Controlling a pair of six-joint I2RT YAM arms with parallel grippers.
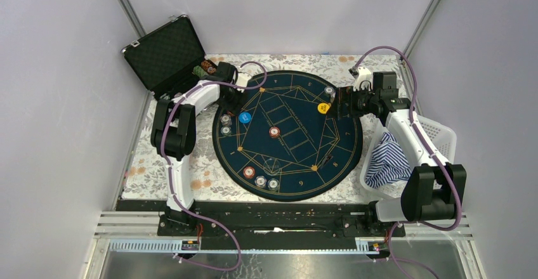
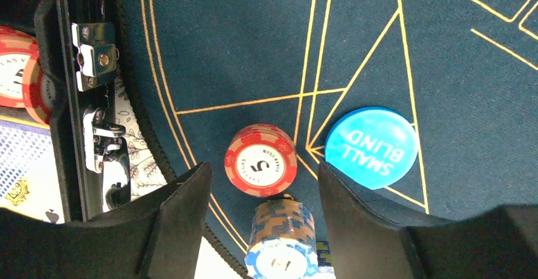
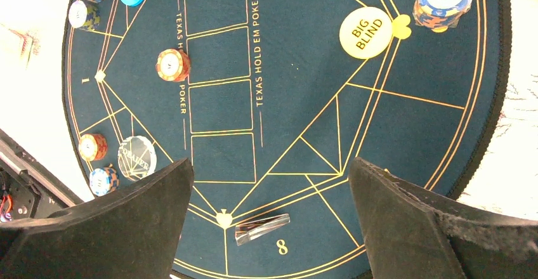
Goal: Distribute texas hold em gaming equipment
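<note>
We judge the distribution partly done: chip stacks [image 1: 260, 181] sit at several seats of the poker mat [image 1: 292, 146], and the SMALL BLIND button [image 2: 371, 147] and BIG BLIND button [image 3: 365, 32] are out. Chips lie in the black case [image 1: 166, 54], and no cards show on the mat. Our left end effector [image 2: 260, 187], spread and empty, is low with a red 5 chip stack [image 2: 261, 160] just ahead, the case to its left. The right end effector [image 3: 266, 177] hovers spread, the BIG BLIND button ahead-right.

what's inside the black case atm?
Black case: red chips marked 5 sit in its tray, with a blue-patterned printed piece beside them. The left arm hides much of the tray from above.
</note>
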